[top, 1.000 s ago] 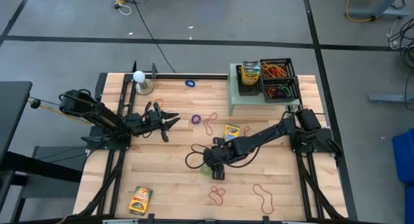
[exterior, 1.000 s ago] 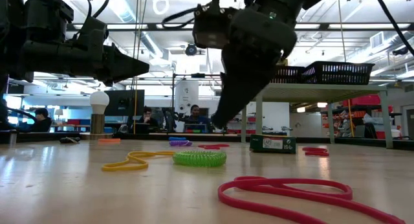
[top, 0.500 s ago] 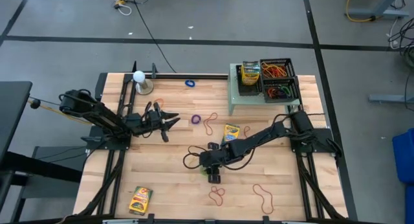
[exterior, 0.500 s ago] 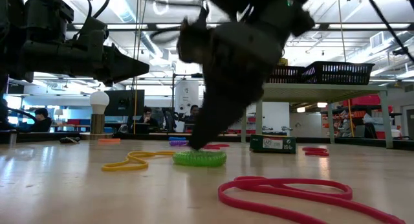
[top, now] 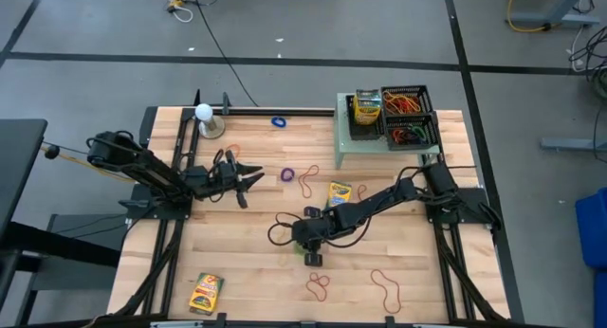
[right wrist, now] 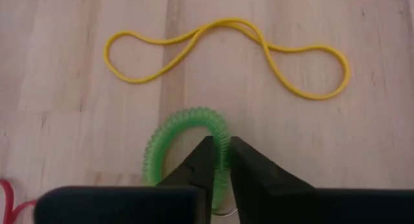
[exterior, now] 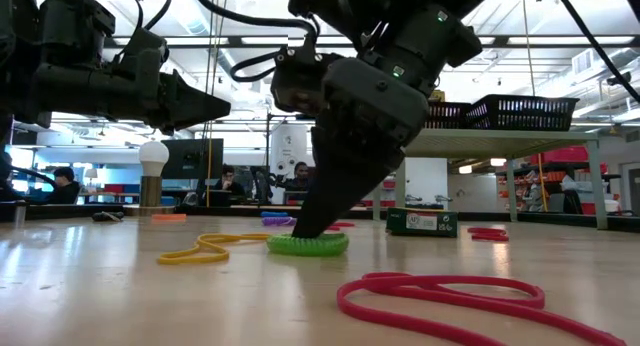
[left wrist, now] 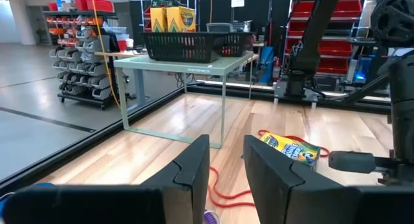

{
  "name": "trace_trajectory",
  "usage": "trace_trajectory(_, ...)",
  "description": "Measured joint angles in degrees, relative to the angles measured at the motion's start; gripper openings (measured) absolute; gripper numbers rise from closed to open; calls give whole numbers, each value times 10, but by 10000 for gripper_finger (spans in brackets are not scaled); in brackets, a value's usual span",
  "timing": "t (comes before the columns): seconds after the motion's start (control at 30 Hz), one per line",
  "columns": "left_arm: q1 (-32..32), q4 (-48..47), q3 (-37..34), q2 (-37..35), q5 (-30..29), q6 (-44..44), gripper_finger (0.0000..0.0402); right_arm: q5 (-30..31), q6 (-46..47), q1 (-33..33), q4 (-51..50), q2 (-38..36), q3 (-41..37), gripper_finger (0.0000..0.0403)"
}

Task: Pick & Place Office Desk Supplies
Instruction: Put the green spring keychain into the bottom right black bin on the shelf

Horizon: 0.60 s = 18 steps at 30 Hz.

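Note:
A green coiled band [right wrist: 186, 114] lies flat on the wooden table near its middle, and my right gripper [right wrist: 222, 154] is down on it and shut on its coil; the low view shows the fingertips [exterior: 306, 224] at the band [exterior: 315, 246]. A yellow rubber band [right wrist: 226, 52] lies loose just beyond it. My left gripper [top: 254, 176] hovers open over the table's left half, holding nothing. One crayon box [top: 339, 192] lies flat by the right arm and another [top: 206, 292] near the front left. My right gripper pinches one side of the green coiled band's ring [right wrist: 223, 137] between its two fingers, one finger inside the ring and one outside. The fingers slant down from above. The band rests flat on the table.
A pale green stand [top: 365, 146] at the back right carries black baskets [top: 408, 118] with bands and crayon boxes. Red bands [top: 308, 182] [top: 387, 288] [top: 318, 287], a purple one [top: 287, 174] and a blue one [top: 278, 121] lie scattered. A white ball on a stand [top: 204, 115] sits back left.
My right gripper has come down and a little toward the table's left edge, from above the green coiled band onto it. The band has stayed where it lay.

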Motion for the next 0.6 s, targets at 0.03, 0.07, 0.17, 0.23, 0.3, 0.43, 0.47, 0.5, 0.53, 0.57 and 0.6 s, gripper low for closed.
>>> trace_trajectory(0.03,0,0,0,0,0,0,104,0,-3,0,-3,-2,0,32)
trace_trajectory(0.07,0,0,0,0,0,0,104,1,-4,0,-4,-3,0,28)
trace_trajectory(0.17,0,0,1,0,0,0,104,9,-4,0,-15,-20,-2,26)
trace_trajectory(0.23,0,0,1,0,0,0,104,9,-4,0,-20,-39,-2,28)
trace_trajectory(0.3,0,0,1,0,0,0,104,14,-4,0,-31,-62,-2,29)
trace_trajectory(0.43,0,0,1,0,0,0,104,50,-4,-1,-55,-123,-2,29)
trace_trajectory(0.47,0,0,1,0,0,0,104,59,-4,-2,-64,-142,-2,29)
trace_trajectory(0.5,0,0,1,0,0,0,104,68,0,-5,-71,-163,-2,29)
trace_trajectory(0.53,0,0,1,0,0,0,104,75,5,-8,-78,-185,-2,29)
trace_trajectory(0.57,0,0,1,0,0,0,104,84,12,-13,-89,-206,-2,29)
trace_trajectory(0.6,0,0,1,0,0,0,104,95,19,-18,-96,-229,-2,29)
